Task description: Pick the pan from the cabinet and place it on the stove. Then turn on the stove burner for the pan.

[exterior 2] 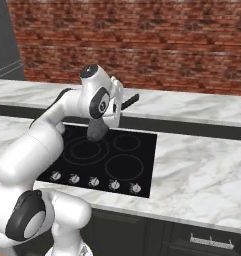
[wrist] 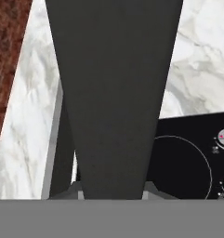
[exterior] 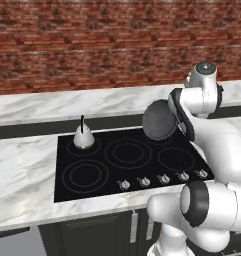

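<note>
Item 1, far left of the left base view: marble counter point(exterior: 22, 170), white with grey veining, flanking the cooktop on both sides.

Item 2: small silvery kettle point(exterior: 84, 136), upright on the rear-left ring of the stove, well apart from the arm.

Item 3: stove point(exterior: 92, 190), flat black glass with thin grey ring markings. The centre stove burner point(exterior: 128, 153) is bare. A row of small silver knobs point(exterior: 144, 182) runs along the front edge.

Item 4: pan point(exterior: 160, 121), round, dark grey, held in the air above the right rear part of the cooktop, tipped steeply so its round face is turned towards the left base camera. It touches no surface. In the right base view the pan point(exterior 2: 97, 131) hangs below the hand, and its thin handle point(exterior 2: 130, 101) sticks out up and to the right, over the back counter.

Item 5: gripper point(wrist: 112, 195), closed narrow on the pan's handle. In the hand view the handle point(wrist: 113, 93) runs as a broad dark strip straight up from between the finger tips, centred between the jaws.

Item 6, background: red brick wall point(exterior: 92, 45) behind a raised marble ledge.
</note>
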